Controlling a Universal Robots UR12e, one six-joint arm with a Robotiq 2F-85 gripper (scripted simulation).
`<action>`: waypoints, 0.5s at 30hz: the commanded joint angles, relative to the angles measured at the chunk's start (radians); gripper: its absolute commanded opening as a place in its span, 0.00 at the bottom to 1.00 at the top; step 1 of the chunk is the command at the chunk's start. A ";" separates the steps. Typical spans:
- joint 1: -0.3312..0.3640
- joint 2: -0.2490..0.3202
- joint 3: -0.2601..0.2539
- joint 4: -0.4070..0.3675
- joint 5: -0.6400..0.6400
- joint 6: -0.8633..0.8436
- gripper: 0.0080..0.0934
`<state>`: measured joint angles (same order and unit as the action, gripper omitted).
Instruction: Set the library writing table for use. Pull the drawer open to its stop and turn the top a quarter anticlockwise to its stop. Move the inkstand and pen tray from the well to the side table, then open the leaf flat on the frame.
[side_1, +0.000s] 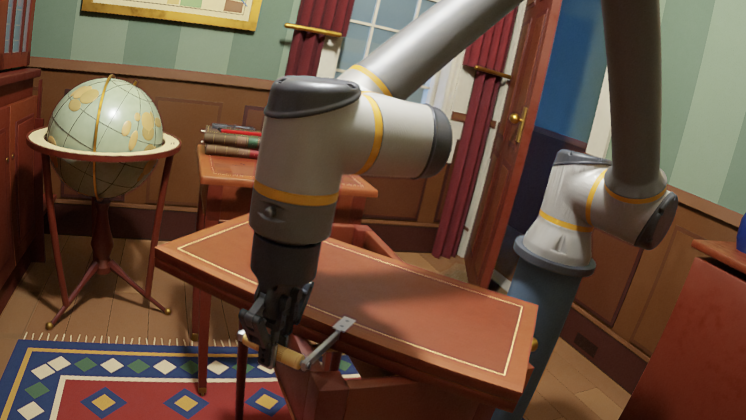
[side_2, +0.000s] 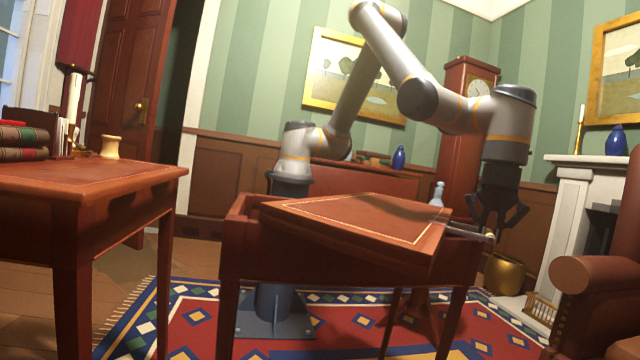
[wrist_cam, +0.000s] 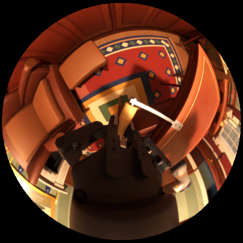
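A wooden handle (side_1: 282, 356) (wrist_cam: 126, 117) (side_2: 487, 235) sits between the fingers of my gripper (side_1: 271, 348) (wrist_cam: 122, 125) (side_2: 492, 227), which is closed on it. The handle ends a steel arm (side_1: 331, 336) (wrist_cam: 155, 113) bracketed to the edge of the writing table's leather top (side_1: 365, 292) (side_2: 365, 215) (wrist_cam: 200, 105). The top stands turned askew over the frame, baring a corner of the well (side_1: 365, 237) (side_2: 245, 205) at the far end. The rug lies below the handle. The inkstand and pen tray are hidden.
The side table (side_2: 85, 175) (side_1: 235, 172) carries stacked books (side_1: 232, 141) and a small pot (side_2: 110, 146). A globe on a stand (side_1: 104, 135) is beyond the rug. An armchair (side_2: 600, 280) (wrist_cam: 42, 112) and a brass pail (side_2: 502, 272) sit near my gripper.
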<state>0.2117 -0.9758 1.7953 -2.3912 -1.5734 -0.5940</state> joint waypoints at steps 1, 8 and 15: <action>0.005 -0.002 0.001 0.000 0.003 -0.006 0.00; 0.030 -0.007 0.010 -0.004 0.003 -0.052 0.00; 0.055 -0.013 0.022 -0.010 0.003 -0.099 0.00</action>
<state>0.2652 -0.9876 1.8174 -2.4018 -1.5732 -0.6933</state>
